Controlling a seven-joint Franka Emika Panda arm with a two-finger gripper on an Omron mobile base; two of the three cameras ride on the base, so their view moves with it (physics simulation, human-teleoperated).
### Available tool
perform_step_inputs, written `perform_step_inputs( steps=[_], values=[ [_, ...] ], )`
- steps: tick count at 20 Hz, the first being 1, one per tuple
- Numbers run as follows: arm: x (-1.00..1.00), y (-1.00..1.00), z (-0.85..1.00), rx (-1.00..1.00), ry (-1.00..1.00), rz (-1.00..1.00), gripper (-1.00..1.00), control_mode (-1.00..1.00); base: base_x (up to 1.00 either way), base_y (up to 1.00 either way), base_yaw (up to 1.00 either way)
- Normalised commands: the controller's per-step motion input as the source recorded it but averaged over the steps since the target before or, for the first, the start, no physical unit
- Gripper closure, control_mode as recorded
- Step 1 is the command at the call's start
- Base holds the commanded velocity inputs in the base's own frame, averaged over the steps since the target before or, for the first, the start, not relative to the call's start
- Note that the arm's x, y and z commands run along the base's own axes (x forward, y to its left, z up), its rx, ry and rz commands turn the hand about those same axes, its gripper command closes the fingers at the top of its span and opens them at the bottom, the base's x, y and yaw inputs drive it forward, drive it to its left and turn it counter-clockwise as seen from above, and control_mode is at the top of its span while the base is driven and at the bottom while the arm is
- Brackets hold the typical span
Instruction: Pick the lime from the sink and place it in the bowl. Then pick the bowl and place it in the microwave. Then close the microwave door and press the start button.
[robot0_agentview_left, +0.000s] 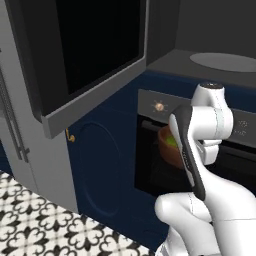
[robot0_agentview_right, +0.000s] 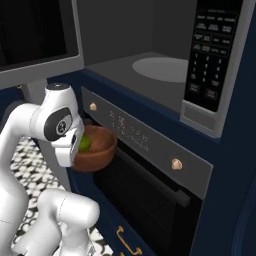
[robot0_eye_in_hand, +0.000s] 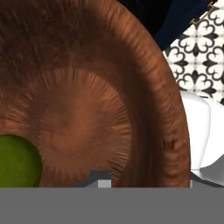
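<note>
One patterned black-and-white tile floor (robot0_agentview_left: 30, 210) spreads below the open microwave (robot0_agentview_right: 150, 65). The keypad writing is unreadable. The gripper's fingers clasp the bowl (robot0_agentview_right: 97, 150).

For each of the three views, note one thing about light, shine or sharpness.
Left base view: the microwave door glass is flat black, no glare. Right base view: the bowl carries a soft sheen on its outer wall, and the microwave cavity is evenly lit grey. Hand view: the bowl sits so close that its grain looks soft, and the lime is cut by the edge.
</note>
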Motion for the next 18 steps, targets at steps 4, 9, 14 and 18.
perform_step_inputs(
  steps=[4,9,14,18],
  values=[
    [-0.26,0.06,0.00,0.00,-0.19,0.05,1.00,-1.00,-0.03,0.00,0.03],
    [-0.81,0.10,0.27,-0.01,-0.17,0.03,1.00,-1.00,0.00,0.00,0.00],
    [-0.89,0.03,0.83,-0.01,-0.01,0.00,1.00,-1.00,0.00,0.00,0.00],
    [-0.21,-0.13,0.98,-0.03,-0.21,0.00,1.00,-1.00,0.00,0.00,0.00]
  ],
)
